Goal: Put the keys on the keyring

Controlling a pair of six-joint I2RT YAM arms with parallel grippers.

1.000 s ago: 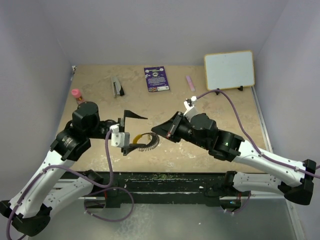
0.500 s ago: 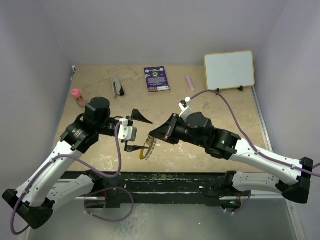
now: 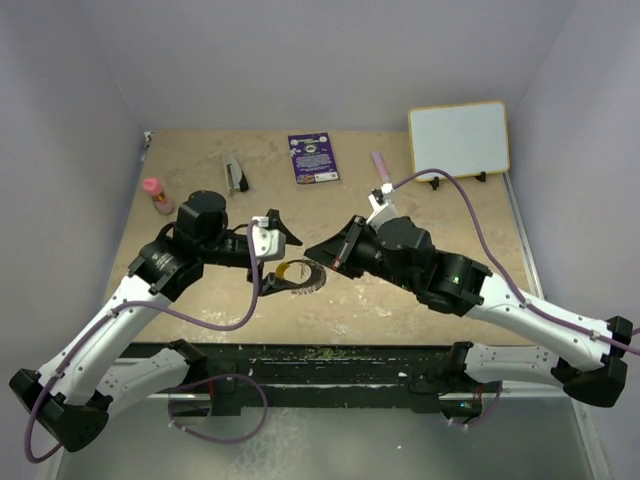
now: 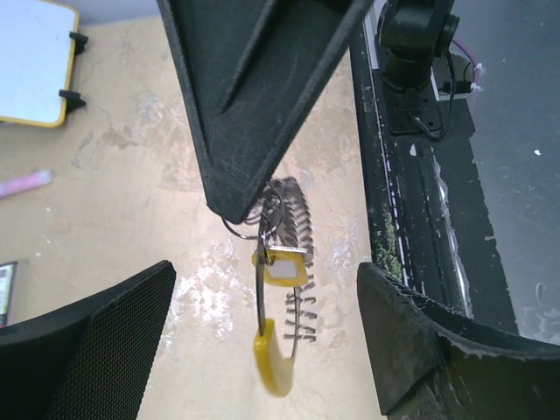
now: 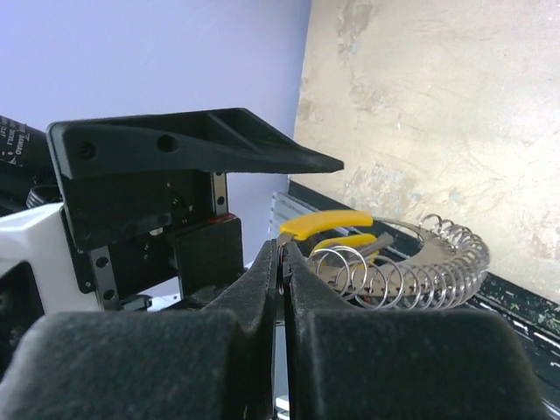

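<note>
My right gripper (image 5: 282, 254) is shut on the keyring (image 5: 429, 267), a flat silvery loop strung with several small wire rings, and holds it above the table. Part of the loop is a yellow grip, and a yellow tag hangs from it. In the top view the keyring (image 3: 308, 276) hangs between the two arms. My left gripper (image 4: 262, 341) stands open, its fingers (image 4: 87, 350) wide on either side of the dangling keyring (image 4: 282, 268) without touching it. In the left wrist view the right gripper (image 4: 233, 208) comes down from above, and the keyring (image 4: 259, 293) shows edge-on beneath it.
Along the far side lie a grey-and-black tool (image 3: 235, 175), a purple card (image 3: 313, 157), a pink stick (image 3: 380, 165) and a whiteboard (image 3: 458, 138). A red-capped bottle (image 3: 153, 193) stands at the left. The black rail (image 3: 350, 355) runs along the table's near edge.
My left gripper has moved down, and now straddles the hanging keyring. The right gripper has kept its hold while the keyring swung and rose slightly.
</note>
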